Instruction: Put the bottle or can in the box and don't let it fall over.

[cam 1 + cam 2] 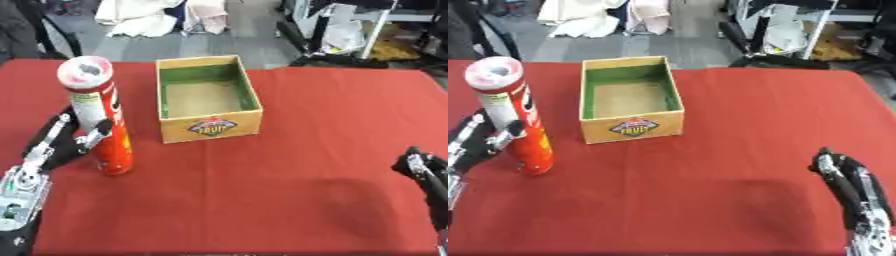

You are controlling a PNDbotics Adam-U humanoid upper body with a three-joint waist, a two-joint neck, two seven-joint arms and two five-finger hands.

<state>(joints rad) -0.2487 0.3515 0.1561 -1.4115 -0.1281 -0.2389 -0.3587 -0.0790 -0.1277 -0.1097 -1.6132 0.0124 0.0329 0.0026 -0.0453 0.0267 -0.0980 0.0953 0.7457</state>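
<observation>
A tall red can (112, 112) with a white lid stands upright on the red table, left of the box. My left hand (51, 148) is at the can's left side. Its fingers are straight and reach up behind the can, and its thumb (94, 134) lies across the can's front. The wooden box (212, 128) has a green inside and a fruit label on its front. It sits open and holds nothing, just right of the can. My right hand (852, 186) rests at the lower right, fingers up and relaxed, far from both.
The red table (297, 190) stretches wide to the right of and in front of the box. Beyond its far edge there are a grey floor, heaps of cloth and metal stands.
</observation>
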